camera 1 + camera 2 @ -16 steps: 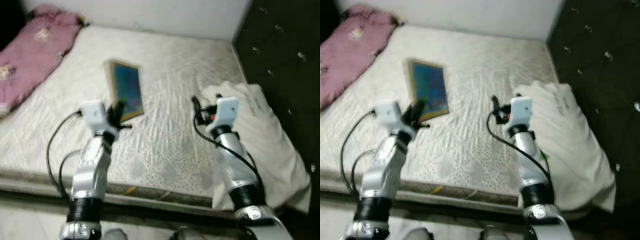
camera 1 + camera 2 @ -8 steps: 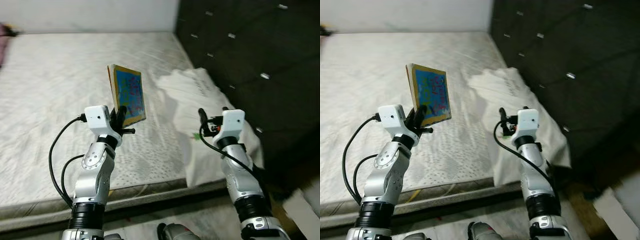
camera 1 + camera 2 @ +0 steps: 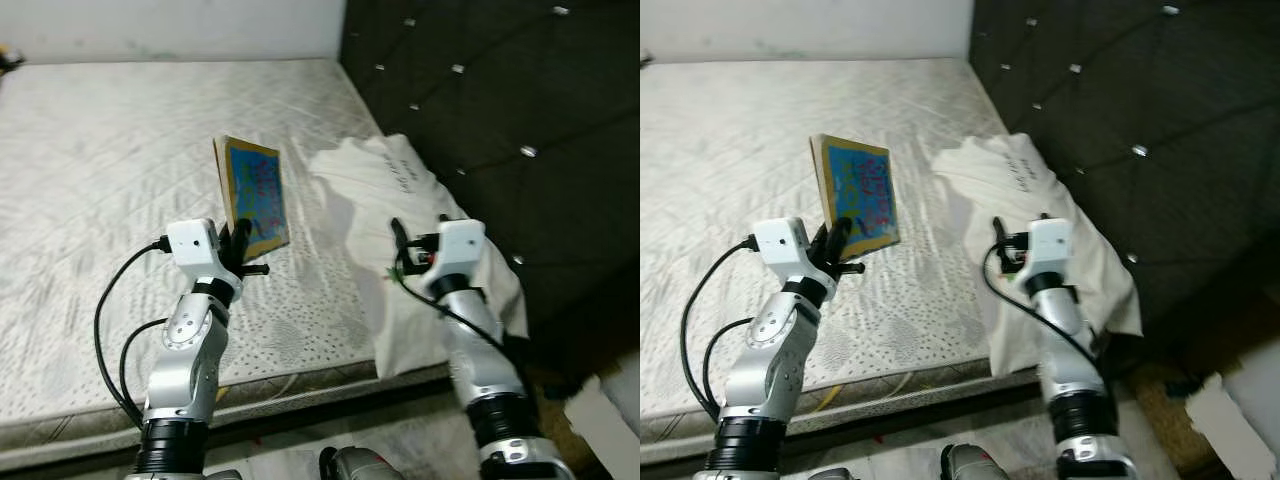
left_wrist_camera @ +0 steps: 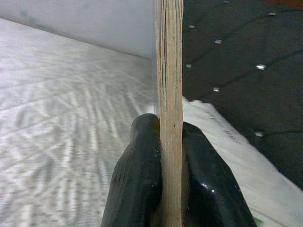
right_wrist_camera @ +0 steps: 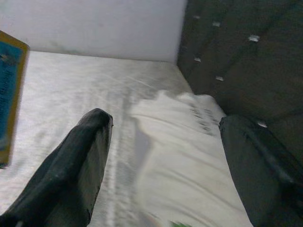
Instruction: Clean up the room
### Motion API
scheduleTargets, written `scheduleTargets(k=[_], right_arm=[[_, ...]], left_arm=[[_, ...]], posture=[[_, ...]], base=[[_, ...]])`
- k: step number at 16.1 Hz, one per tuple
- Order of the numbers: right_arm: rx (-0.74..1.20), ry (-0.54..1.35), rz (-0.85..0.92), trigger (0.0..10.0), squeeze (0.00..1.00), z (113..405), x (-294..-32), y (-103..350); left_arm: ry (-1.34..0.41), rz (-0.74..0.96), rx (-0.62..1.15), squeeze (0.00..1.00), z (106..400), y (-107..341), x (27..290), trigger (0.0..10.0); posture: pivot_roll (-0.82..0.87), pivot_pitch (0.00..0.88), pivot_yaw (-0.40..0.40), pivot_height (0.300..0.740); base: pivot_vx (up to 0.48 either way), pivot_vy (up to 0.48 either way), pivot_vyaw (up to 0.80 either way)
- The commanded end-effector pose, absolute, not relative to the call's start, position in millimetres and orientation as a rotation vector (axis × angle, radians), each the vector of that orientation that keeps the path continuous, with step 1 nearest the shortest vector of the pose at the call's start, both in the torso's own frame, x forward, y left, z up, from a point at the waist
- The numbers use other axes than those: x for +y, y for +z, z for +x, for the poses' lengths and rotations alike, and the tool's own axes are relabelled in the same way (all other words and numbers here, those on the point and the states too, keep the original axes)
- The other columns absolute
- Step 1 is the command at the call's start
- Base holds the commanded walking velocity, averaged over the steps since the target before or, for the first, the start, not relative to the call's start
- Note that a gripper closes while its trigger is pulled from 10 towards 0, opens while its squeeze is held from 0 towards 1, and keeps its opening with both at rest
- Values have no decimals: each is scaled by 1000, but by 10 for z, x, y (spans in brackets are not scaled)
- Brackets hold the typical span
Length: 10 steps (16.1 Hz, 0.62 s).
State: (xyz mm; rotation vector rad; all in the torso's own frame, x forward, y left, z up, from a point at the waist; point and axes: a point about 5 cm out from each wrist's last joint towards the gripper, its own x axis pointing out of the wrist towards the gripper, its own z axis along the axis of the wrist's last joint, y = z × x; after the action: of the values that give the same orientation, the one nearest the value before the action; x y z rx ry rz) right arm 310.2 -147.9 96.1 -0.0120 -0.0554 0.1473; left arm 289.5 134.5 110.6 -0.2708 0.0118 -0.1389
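Note:
A thin book (image 3: 252, 194) with a blue, yellow-edged cover stands upright above the white mattress (image 3: 100, 150). My left gripper (image 3: 240, 245) is shut on its lower edge; in the left wrist view the book's edge (image 4: 169, 94) sits clamped between both black fingers (image 4: 137, 184). My right gripper (image 3: 402, 245) hovers open over a white pillow (image 3: 420, 230) at the bed's right side, nothing between its fingers (image 5: 75, 161). The book's cover (image 5: 9, 94) also appears at the edge of the right wrist view.
A dark tufted headboard (image 3: 500, 90) rises along the right of the bed. A white wall (image 3: 170, 20) runs behind the mattress. A pale cardboard piece (image 3: 1230, 420) lies on the floor at the lower right.
The camera swung right, away from the pink pillow toward the headboard. The book is still held upright off the mattress by my left gripper.

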Motion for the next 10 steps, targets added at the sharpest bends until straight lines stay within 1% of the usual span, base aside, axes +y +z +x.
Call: scheduleTargets(k=[1,2,3,10], right_arm=[[-65,135,-20,10000,0,3103,-1508,994],[-66,136,-18,10000,0,3099,-1498,998],[-57,136,4,10000,0,3094,-1493,988],[-55,130,-7,10000,0,3092,-1504,999]], left_arm=[[-140,-256,-39,0,2923,1238,1346,10000],[-135,-254,-40,0,2915,1242,1359,10000],[-135,-256,-40,0,2905,1245,1360,10000],[-131,-266,-27,0,2869,1241,1347,10000]], posture=[[-1,0,-31,740],[-1,0,-31,740],[0,0,-32,740],[-1,0,-36,740]], base=[[0,0,0],[0,0,0],[0,0,-606],[0,0,-800]])
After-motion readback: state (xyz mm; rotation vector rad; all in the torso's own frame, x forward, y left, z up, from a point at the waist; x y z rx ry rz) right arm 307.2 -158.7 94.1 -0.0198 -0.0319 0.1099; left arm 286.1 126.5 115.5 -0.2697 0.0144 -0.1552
